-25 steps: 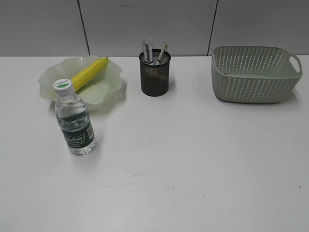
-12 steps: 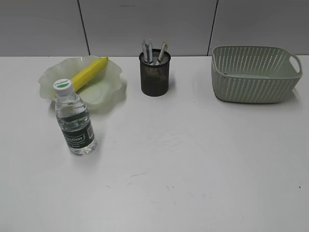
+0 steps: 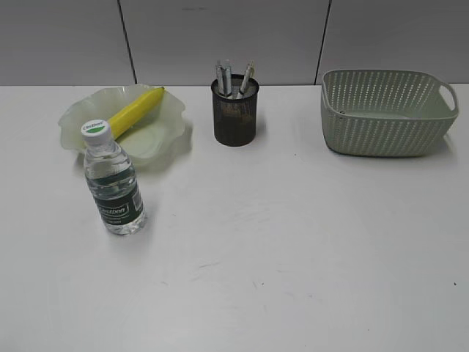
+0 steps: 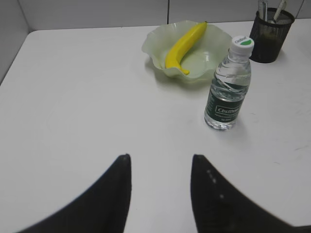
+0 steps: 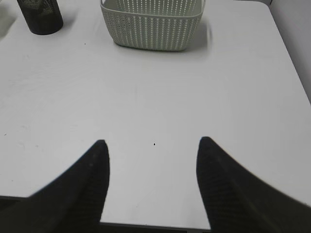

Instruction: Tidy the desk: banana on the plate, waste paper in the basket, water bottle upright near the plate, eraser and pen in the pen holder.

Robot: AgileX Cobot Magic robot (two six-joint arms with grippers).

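Observation:
A yellow banana [image 3: 136,111] lies on the pale green wavy plate [image 3: 165,138] at the back left; both show in the left wrist view, banana [image 4: 183,42] and plate [image 4: 154,53]. A clear water bottle [image 3: 112,181] with a white cap stands upright in front of the plate, also in the left wrist view [image 4: 227,93]. A black mesh pen holder [image 3: 235,112] holds pens. A pale green basket [image 3: 386,114] stands at the back right, also in the right wrist view [image 5: 151,22]. My left gripper [image 4: 160,158] and right gripper [image 5: 151,141] are open and empty, out of the exterior view. No eraser or waste paper shows.
The white desk [image 3: 293,242] meets a grey panelled wall behind. The desk's front edge shows under my right gripper [image 5: 155,225], its right edge in the same view. The pen holder also shows at the top left of the right wrist view [image 5: 41,17].

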